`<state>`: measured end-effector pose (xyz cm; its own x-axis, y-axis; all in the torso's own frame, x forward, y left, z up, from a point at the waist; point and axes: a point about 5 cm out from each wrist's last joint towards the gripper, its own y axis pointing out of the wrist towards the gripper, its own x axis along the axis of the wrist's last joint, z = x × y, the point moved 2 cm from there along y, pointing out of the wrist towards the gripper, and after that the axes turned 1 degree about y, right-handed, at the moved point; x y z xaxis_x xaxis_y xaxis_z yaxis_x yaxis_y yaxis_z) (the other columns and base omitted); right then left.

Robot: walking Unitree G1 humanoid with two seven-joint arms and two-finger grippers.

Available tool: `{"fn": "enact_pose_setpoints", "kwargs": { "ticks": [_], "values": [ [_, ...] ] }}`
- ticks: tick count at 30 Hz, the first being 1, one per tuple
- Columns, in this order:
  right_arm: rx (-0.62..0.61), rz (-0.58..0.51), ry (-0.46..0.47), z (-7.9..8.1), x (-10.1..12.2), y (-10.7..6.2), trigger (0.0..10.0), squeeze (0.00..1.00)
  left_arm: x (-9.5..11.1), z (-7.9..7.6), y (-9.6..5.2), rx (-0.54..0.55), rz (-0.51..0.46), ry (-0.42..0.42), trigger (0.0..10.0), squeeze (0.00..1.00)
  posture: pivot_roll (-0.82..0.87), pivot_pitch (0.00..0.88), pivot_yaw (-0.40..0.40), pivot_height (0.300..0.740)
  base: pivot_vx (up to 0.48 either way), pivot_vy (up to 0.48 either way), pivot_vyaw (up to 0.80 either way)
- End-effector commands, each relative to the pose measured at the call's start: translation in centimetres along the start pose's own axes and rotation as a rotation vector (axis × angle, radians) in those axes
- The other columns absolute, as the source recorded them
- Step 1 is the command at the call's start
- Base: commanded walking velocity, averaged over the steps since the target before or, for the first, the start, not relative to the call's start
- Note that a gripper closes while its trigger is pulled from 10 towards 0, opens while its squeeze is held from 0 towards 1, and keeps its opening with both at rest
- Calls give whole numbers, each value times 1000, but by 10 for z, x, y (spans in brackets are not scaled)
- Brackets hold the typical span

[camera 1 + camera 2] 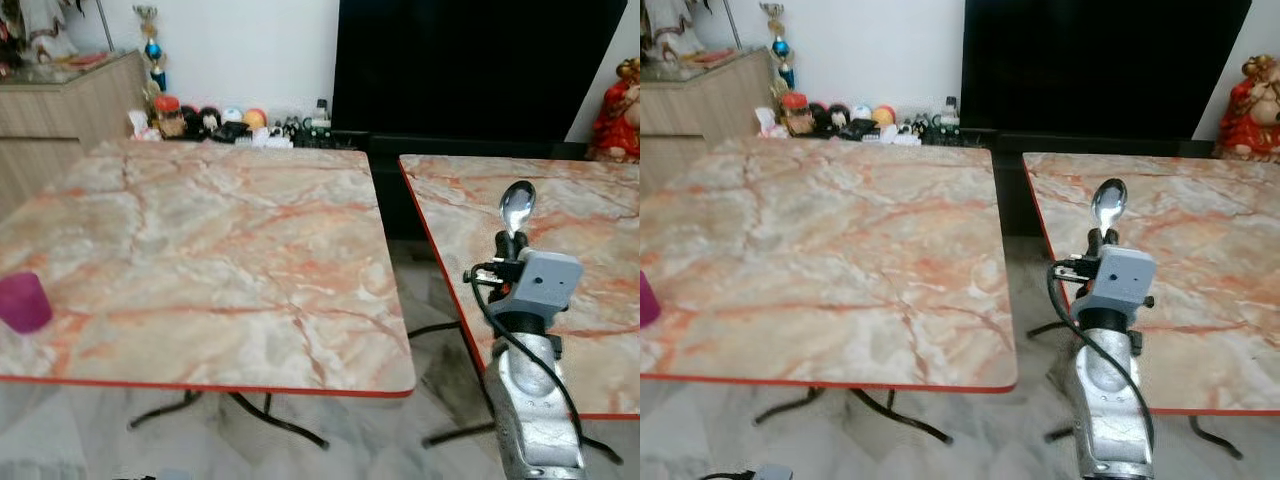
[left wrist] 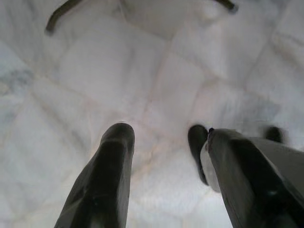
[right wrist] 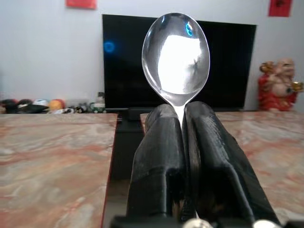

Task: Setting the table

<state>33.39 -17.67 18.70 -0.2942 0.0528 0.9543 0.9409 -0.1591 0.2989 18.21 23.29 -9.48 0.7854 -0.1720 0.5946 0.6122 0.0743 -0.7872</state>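
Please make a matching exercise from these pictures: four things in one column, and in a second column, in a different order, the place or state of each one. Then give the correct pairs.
Things:
1. spoon
2. purple cup
3. left gripper
4. red figurine

Places or states:
A. open, pointing down at the pale floor
B. clamped upright in the right gripper
C. by the wall, behind the right table
D. on the left table, near its left edge

Pairs: 1-B, 2-D, 3-A, 4-C
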Motion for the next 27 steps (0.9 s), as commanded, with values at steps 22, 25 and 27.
{"fn": "enact_pose_setpoints", "kwargs": {
  "ticks": [22,25,27],
  "values": [
    [-37,6,-27,-13,4,1,10000,0,0,-6,0,-17,-3,9,10000,0,-11,69,-18,740,0,-452,0],
    [-42,13,-33,-14,2,1,10000,0,0,-6,0,-18,-4,8,10000,0,-8,72,-18,740,0,-454,0],
    [-44,14,-33,-15,2,1,10000,0,0,-6,0,-17,-4,9,10000,0,-8,74,-17,740,0,-450,0]
  ]
}}
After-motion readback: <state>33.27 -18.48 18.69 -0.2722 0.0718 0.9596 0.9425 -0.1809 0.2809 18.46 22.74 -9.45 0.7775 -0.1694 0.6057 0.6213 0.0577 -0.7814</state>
